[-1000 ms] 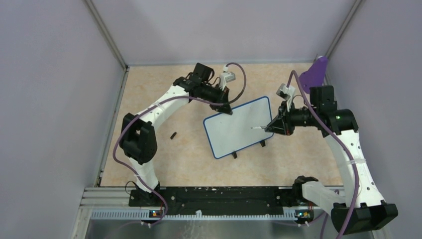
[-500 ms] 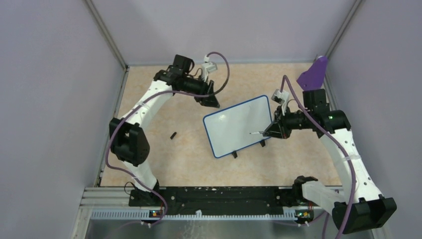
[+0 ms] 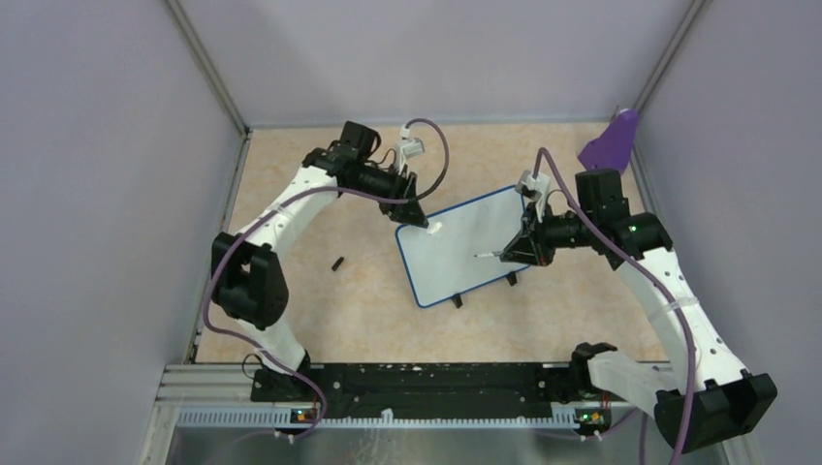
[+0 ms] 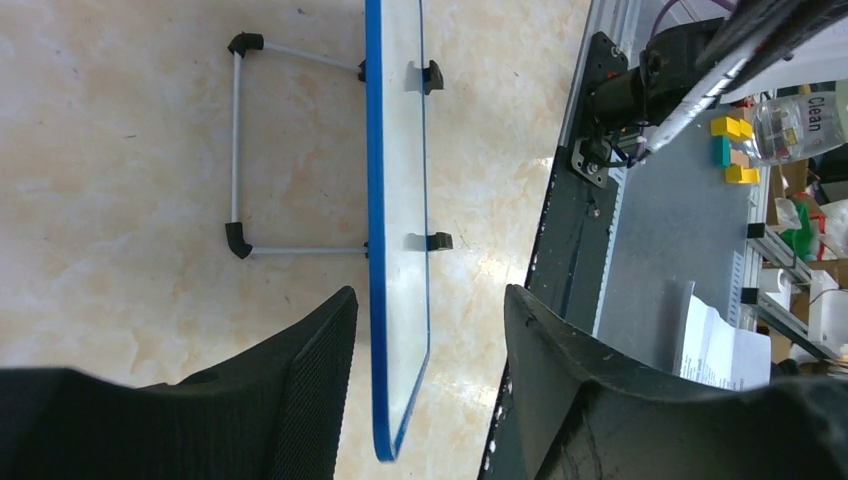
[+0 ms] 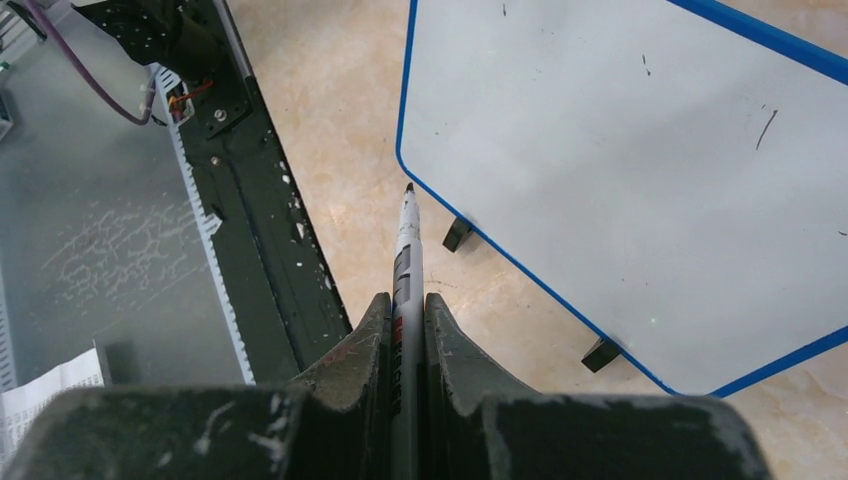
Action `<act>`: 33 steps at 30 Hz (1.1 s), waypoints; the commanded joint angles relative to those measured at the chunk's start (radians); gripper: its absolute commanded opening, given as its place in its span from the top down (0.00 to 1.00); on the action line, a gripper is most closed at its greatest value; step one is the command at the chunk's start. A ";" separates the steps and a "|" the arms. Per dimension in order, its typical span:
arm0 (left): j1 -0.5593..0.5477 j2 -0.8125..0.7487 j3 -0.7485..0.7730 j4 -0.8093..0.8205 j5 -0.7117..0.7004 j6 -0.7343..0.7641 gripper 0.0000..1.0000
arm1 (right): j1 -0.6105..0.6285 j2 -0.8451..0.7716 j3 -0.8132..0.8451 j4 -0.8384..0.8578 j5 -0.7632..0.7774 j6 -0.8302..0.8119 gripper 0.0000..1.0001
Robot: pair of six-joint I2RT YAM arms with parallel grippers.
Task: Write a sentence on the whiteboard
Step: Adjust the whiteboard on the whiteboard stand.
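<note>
As seen from above, note whiteboard (image 3: pixel 465 247) near middle of table (image 3: pixel 368 315), turned at an angle, with two black feet (image 3: pixel 456 301) on near edge. From left wrist view, record board edge-on, with blue rim (image 4: pixel 372 200) showing and white wire stand (image 4: pixel 238 140) with black corner pieces meeting back of board. Find left gripper (image 3: pixel 424 221) at far left corner of board, reaching in from far left. Confirm jaws apart, one finger (image 4: pixel 300 380) on either side of that corner, with clear gaps to rim on both sides and no contact. Find right gripper (image 3: pixel 512 254) over right half of board, reaching in from right. Confirm jaws pressed together on white marker (image 5: pixel 407 230), held lengthwise between fingers with black tip pointing left across board. Confirm tip does not touch white surface. Note a few small dark flecks (image 5: pixel 765 128) on board face in right wrist view. Log small black piece (image 3: pixel 337 263) lying on table left of board, well apart from it. Log purple scoop-shaped object (image 3: pixel 611 143) at far right corner of table, well apart from board.
</note>
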 commanded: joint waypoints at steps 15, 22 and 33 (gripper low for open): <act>-0.119 0.201 0.087 -0.002 0.085 0.003 1.00 | 0.048 -0.016 0.005 0.031 0.059 -0.045 1.00; -0.140 0.192 0.022 -0.019 0.078 -0.011 1.00 | 0.098 -0.031 -0.027 0.039 0.087 -0.041 1.00; -0.149 0.166 -0.045 0.037 0.054 -0.078 1.00 | 0.211 -0.018 -0.045 0.124 0.192 0.002 1.00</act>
